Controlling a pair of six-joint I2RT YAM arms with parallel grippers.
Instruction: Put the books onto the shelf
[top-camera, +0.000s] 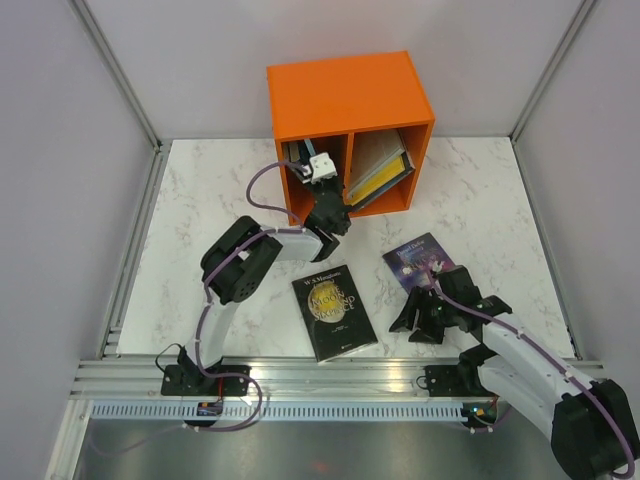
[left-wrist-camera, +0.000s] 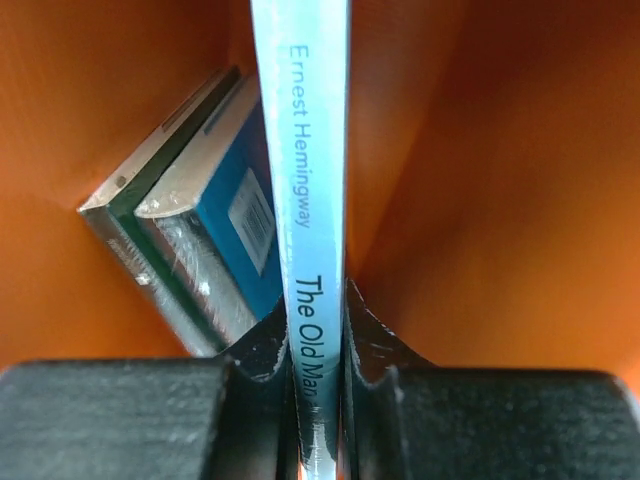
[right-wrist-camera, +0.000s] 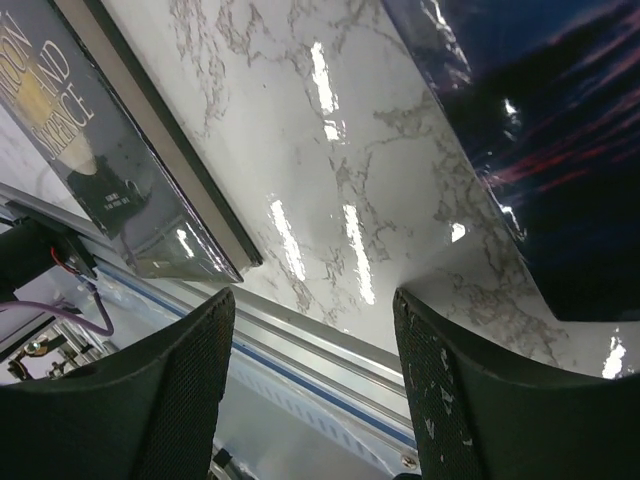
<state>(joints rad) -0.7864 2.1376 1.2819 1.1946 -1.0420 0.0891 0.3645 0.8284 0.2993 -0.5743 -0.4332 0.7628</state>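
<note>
The orange shelf (top-camera: 350, 100) stands at the back of the table. My left gripper (top-camera: 305, 165) reaches into its left compartment, shut on an upright light blue book (left-wrist-camera: 305, 150) by the spine. A dark green book (left-wrist-camera: 130, 215) and a teal book (left-wrist-camera: 230, 230) lean against that compartment's left wall. A yellow book (top-camera: 380, 170) leans in the right compartment. On the table lie a black book (top-camera: 334, 311) and a purple-galaxy book (top-camera: 420, 258). My right gripper (top-camera: 420, 325) hangs open and holds nothing, low over the table by the purple-galaxy book's (right-wrist-camera: 540, 150) near edge, with the black book (right-wrist-camera: 90, 150) to its left.
The marble table (right-wrist-camera: 330, 170) ends in an aluminium rail (top-camera: 330, 385) along its near side, just below my right gripper (right-wrist-camera: 312, 300). Grey walls and frame posts (top-camera: 120, 80) enclose the table on three sides.
</note>
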